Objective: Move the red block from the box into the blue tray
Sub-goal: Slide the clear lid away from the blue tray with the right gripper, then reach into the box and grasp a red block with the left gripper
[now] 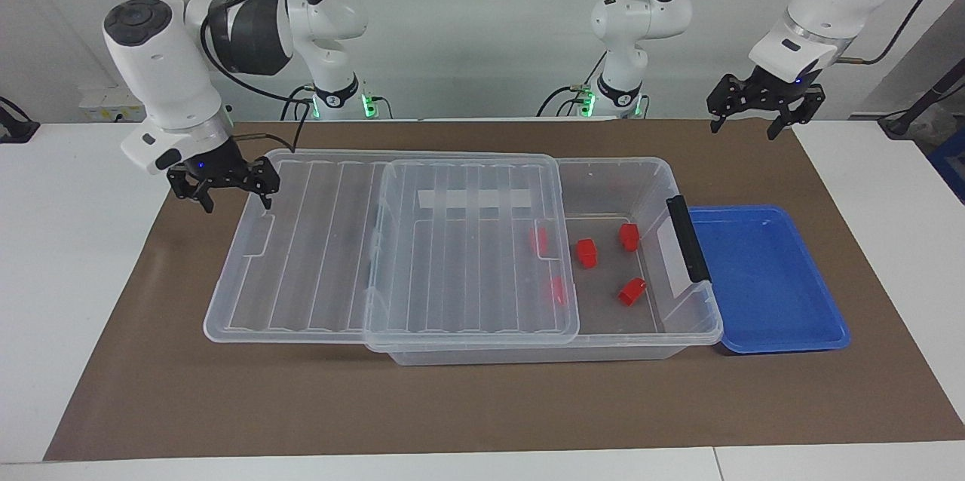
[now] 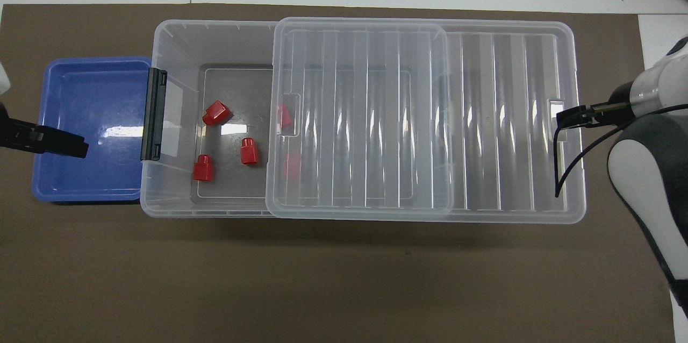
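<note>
Five red blocks (image 1: 586,252) sitting in the box (image 1: 690,330), lid (image 1: 467,240) slid toward right arm's end for access. Blue tray (image 1: 769,277) touching box, empty. Left gripper (image 1: 763,110) and right gripper (image 1: 225,185) spread apart, holding nothing.

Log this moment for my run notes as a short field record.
box: lid slid toward right arm's end, part open
red blocks: three uncovered, two under the lid
blue tray: at box's handle end, holds nothing
left claw: open, raised
right claw: open, at lid's end
</note>
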### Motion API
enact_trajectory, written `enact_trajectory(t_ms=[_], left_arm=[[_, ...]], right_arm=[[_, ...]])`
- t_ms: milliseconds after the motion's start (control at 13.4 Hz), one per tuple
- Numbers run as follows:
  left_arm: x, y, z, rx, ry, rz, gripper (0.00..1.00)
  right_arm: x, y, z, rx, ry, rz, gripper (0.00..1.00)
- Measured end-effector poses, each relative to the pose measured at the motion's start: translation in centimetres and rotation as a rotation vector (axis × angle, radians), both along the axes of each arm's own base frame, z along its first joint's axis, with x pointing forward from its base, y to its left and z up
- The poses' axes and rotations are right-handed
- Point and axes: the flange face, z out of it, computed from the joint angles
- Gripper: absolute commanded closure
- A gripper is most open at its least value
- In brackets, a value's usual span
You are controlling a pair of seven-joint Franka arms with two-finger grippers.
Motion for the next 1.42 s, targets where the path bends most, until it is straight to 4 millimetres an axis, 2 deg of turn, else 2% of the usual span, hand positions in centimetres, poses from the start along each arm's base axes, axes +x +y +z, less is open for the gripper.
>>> enact_trajectory(t_ms=[75,224,373,448,746,1045,1418], left_arm=[[0.1,-1.5,0.0,-0.003,-0.015,0.063,0.0],[0.2,-6.1,-0.2,-0.02,-0.074,0.158,0.0],[0.3,-10.2,-1.9,-0.045,-0.124,0.201,0.0],[0.5,-11.2,-3.3,-0.055,-0.14,0.205,0.0],[2.8,-12.6,-11.0,-0.079,-0.173,0.216,0.0],[3.6,-17.1,-18.0,-0.121,-0.19,0.287,0.0],[2.7,-16.8,-26.5,-0.123,-0.184,0.297,0.0]], right_arm=[[-0.2,0.8,0.9,0.004,-0.01,-0.053,0.0],[-0.4,1.9,2.6,0.01,-0.018,-0.124,0.0],[-0.6,2.3,3.8,0.011,-0.016,-0.143,0.0],[-0.6,2.3,4.3,0.011,-0.017,-0.144,0.0],[-0.8,3.4,5.9,0.011,-0.02,-0.131,0.0],[-0.8,3.6,6.6,0.012,-0.024,-0.135,0.0],[-0.7,4.0,7.1,0.013,-0.028,-0.128,0.0]])
